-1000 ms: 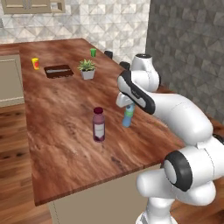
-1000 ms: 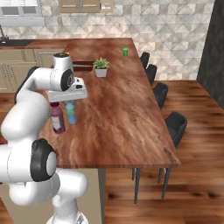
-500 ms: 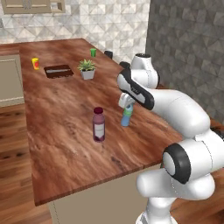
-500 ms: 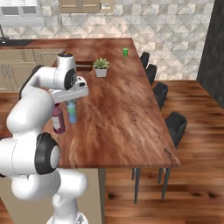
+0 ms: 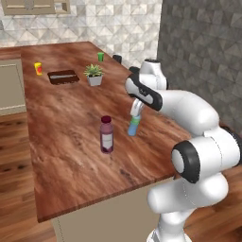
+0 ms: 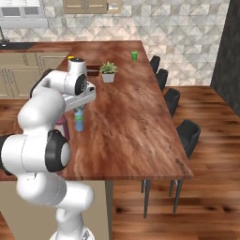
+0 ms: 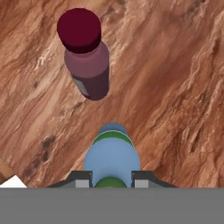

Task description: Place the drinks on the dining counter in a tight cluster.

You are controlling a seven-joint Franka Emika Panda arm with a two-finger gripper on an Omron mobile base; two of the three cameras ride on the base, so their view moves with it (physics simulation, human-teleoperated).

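Observation:
My gripper (image 5: pixel 136 112) (image 6: pixel 78 107) (image 7: pixel 112 181) is shut on the neck of a small light-blue drink bottle (image 5: pixel 133 126) (image 6: pixel 78 121) (image 7: pixel 112 156) with a green cap. That bottle hangs upright at the surface of the dining counter (image 5: pixel 71 146) (image 6: pixel 126 122); I cannot tell whether its base touches the wood. A stout purple-capped drink (image 5: pixel 107 134) (image 7: pixel 85 57) with a white label stands on the counter a short way to its left in the left base view. In the right base view my arm half hides the purple drink (image 6: pixel 62 127).
A potted plant (image 5: pixel 94 74) (image 6: pixel 108 71), a dark tray (image 5: pixel 63 76), an orange cup (image 5: pixel 38 68) and a green cup (image 5: pixel 100 56) (image 6: pixel 134 56) sit at the counter's far end. Dark chairs (image 6: pixel 171 98) line its right side.
My gripper has carried the light-blue bottle a little closer to the purple-capped bottle. The grip has stayed shut, and the purple bottle has not moved.

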